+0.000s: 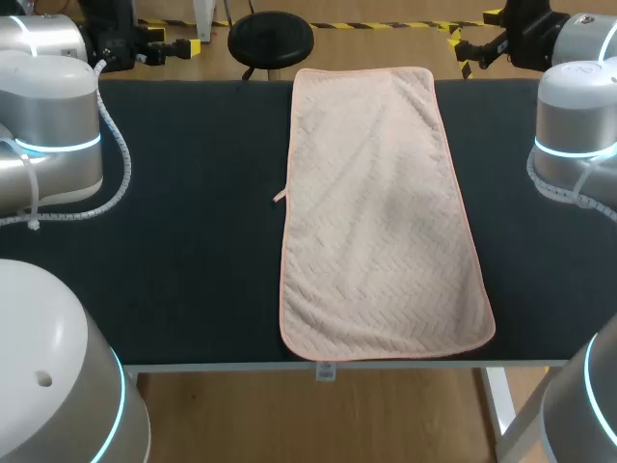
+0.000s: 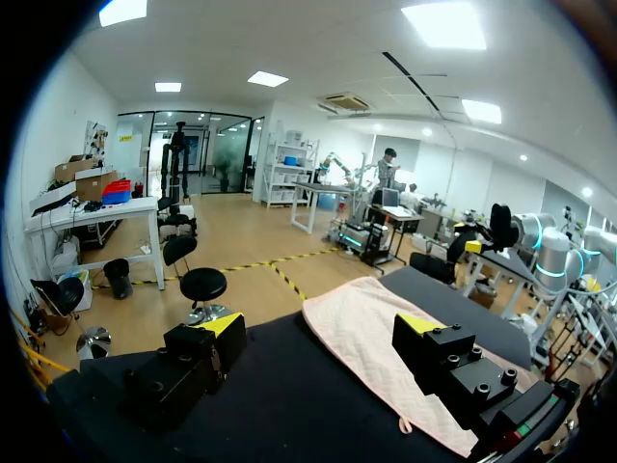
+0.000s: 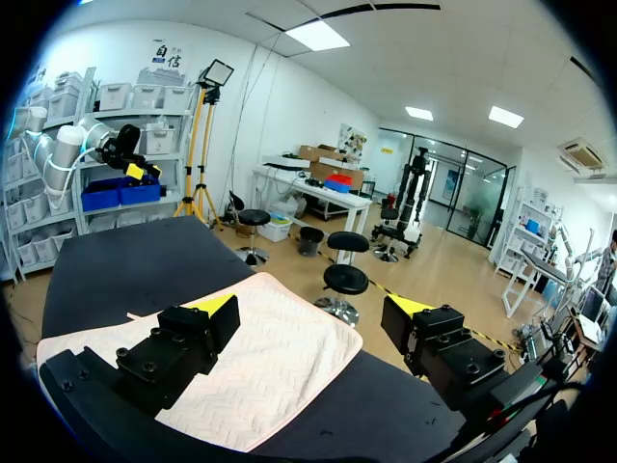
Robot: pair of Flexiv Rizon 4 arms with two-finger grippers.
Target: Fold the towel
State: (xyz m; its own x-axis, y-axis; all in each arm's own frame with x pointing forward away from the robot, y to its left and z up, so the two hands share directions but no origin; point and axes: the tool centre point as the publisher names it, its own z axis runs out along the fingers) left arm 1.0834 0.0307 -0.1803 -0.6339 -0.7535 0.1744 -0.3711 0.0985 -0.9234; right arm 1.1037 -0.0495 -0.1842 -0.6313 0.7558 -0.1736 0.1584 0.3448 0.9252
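A pale pink towel (image 1: pixel 381 212) lies spread out flat on the black table (image 1: pixel 183 251), its long side running from the front edge to the far edge. My left gripper (image 1: pixel 183 46) hovers past the far left of the table, open, well left of the towel's far end. My right gripper (image 1: pixel 463 43) hovers open just beyond the towel's far right corner. In the left wrist view the open left gripper (image 2: pixel 320 328) holds nothing, with the towel (image 2: pixel 366 328) ahead. The open right gripper (image 3: pixel 310 307) is empty too, beyond the towel (image 3: pixel 260 357).
A small loop tag (image 1: pixel 280 196) sticks out from the towel's left edge. Bare black tabletop lies on both sides of the towel. My arms' silver links stand over the table's left (image 1: pixel 48 125) and right (image 1: pixel 578 125) ends.
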